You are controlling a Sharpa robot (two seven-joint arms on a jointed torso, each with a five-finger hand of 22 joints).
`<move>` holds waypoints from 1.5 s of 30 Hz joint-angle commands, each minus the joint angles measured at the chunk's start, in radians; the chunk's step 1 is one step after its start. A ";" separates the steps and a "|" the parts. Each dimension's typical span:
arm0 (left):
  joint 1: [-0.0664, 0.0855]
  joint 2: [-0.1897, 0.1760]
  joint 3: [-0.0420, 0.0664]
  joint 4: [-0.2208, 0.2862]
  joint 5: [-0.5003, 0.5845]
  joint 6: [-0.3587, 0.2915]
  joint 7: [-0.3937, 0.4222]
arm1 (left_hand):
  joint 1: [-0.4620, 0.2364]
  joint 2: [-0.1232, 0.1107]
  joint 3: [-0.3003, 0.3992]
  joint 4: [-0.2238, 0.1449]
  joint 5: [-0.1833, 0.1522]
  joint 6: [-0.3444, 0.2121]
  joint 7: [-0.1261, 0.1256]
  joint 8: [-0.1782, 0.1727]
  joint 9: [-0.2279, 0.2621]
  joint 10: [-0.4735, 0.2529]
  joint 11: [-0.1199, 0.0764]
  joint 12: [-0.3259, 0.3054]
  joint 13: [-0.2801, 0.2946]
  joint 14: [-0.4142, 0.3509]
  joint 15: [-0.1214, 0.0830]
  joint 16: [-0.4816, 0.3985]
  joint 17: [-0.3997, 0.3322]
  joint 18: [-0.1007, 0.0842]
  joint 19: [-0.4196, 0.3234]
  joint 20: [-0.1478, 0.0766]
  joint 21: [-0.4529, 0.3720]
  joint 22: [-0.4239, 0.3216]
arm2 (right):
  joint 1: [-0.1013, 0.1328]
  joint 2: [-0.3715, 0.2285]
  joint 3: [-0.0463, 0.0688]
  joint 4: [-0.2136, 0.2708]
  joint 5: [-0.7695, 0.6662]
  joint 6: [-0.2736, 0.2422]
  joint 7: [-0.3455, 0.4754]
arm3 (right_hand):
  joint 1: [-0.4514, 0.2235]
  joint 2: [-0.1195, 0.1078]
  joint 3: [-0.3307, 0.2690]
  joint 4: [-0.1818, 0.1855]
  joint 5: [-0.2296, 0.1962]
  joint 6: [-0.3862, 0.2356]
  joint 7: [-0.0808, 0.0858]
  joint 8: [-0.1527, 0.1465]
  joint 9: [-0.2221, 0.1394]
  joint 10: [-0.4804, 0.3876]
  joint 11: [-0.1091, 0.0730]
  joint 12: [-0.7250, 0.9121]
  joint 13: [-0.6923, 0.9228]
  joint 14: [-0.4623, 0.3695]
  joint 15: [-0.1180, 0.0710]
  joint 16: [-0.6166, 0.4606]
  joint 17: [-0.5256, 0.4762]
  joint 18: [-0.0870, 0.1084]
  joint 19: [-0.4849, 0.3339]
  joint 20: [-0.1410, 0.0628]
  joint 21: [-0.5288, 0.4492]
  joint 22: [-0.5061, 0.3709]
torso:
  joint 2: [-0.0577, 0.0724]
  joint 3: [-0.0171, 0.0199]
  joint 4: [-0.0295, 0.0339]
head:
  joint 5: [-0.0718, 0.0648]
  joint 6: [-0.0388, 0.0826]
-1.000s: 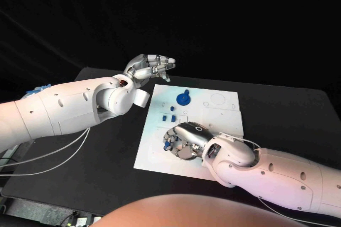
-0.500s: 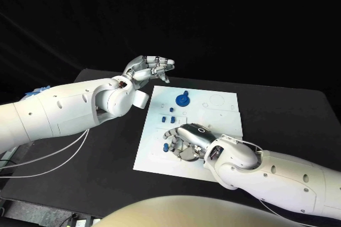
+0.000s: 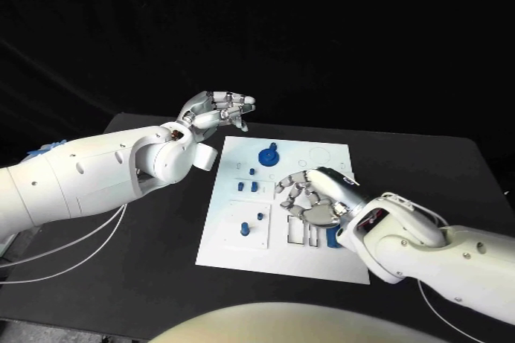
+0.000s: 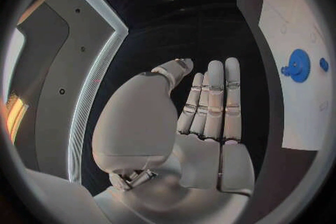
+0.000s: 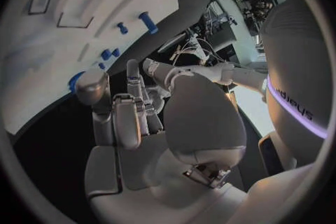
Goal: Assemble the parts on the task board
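The white task board lies in the middle of the black table. A blue gear sits at its far side, with small blue pegs nearer and one more peg near the left edge. My right hand hovers over the board's middle, fingers curled and holding nothing. Another blue part is half hidden beside its wrist. My left hand is raised beyond the board's far left corner, empty. The left wrist view shows its fingers straight, with the gear beyond them. The right wrist view shows pegs on the board.
Rectangular slots are cut into the board's near half. Black table lies around the board on all sides. White cables hang under my left arm at the table's left edge.
My right hand has lifted off the board's near-left area and moved toward the middle. A blue peg now shows where it was. The left hand has barely moved.
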 commanded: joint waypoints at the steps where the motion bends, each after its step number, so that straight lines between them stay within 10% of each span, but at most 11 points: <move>1: 0.001 0.001 0.000 0.000 0.004 0.018 0.003 | -0.001 0.008 0.001 -0.004 0.002 -0.006 -0.002 0.003 -0.001 -0.008 -0.002 0.006 -0.001 -0.006 -0.003 -0.005 -0.001 0.013 -0.003 0.007 -0.003 -0.001 | 0.026 -0.060 0.002 0.014 0.243 0.077 -0.035 | -0.041 -0.005 -0.060 0.028 0.036 0.052 -0.028 0.039 0.030 0.065 -0.030 0.104 0.086 0.055 -0.025 0.021 0.035 -0.019 0.025 -0.016 0.047 0.031 | -0.006 -0.0024 -0.0073 | -0.028 0.006; 7: 0.001 0.001 0.000 0.002 0.004 0.019 0.003 | -0.001 0.008 0.000 -0.004 0.002 -0.007 -0.002 0.003 -0.001 -0.009 -0.002 0.006 -0.001 -0.007 -0.003 -0.005 -0.002 0.013 -0.002 0.007 -0.003 -0.001 | 0.050 -0.177 0.002 0.013 0.352 0.196 -0.113 | -0.077 -0.004 -0.150 0.101 0.054 0.014 -0.038 0.082 0.127 -0.072 -0.036 0.378 0.401 0.063 -0.033 0.046 0.075 -0.028 0.045 -0.028 0.085 0.067 | -0.011 -0.0045 -0.0155 | -0.067 0.008; 13: 0.001 0.000 0.000 0.004 0.004 0.019 0.003 | -0.001 0.008 0.000 -0.004 0.002 -0.007 -0.002 0.003 -0.001 -0.009 -0.002 0.006 -0.001 -0.007 -0.003 -0.005 -0.002 0.013 -0.002 0.007 -0.003 -0.001 | 0.019 -0.249 -0.002 0.039 0.282 0.217 -0.162 | -0.084 -0.017 -0.190 0.142 0.046 -0.008 -0.037 0.095 0.167 -0.066 -0.034 0.485 0.528 0.068 -0.031 0.059 0.098 -0.033 0.056 -0.027 0.107 0.087 | -0.016 -0.0060 -0.0237 | -0.082 0.007; 27: 0.001 -0.008 0.000 0.012 0.004 0.026 0.001 | -0.002 0.008 -0.001 -0.004 0.002 -0.007 -0.002 0.004 -0.001 -0.012 -0.002 0.007 -0.002 -0.008 -0.002 -0.005 -0.002 0.013 -0.003 0.007 -0.005 -0.002 | -0.053 -0.272 -0.006 0.090 0.060 0.157 -0.303 | -0.096 -0.034 -0.314 0.275 0.077 -0.030 -0.047 0.148 0.249 0.016 -0.041 0.759 0.836 0.075 -0.036 0.080 0.142 -0.039 0.073 -0.031 0.139 0.118 | -0.015 -0.0076 -0.0275 | -0.090 0.002; 45: 0.001 -0.015 0.000 0.016 0.004 0.025 0.000 | -0.002 0.008 -0.001 -0.004 0.002 -0.007 -0.003 0.005 -0.001 -0.013 -0.002 0.008 -0.002 -0.008 -0.002 -0.006 -0.003 0.013 -0.003 0.007 -0.005 -0.003 | -0.069 -0.213 -0.006 0.057 -0.014 0.144 -0.351 | -0.113 -0.025 -0.343 0.281 0.077 -0.028 -0.050 0.159 0.261 0.016 -0.043 0.762 0.846 0.075 -0.037 0.081 0.142 -0.040 0.073 -0.032 0.139 0.121 | -0.015 -0.0071 -0.0290 | -0.083 -0.002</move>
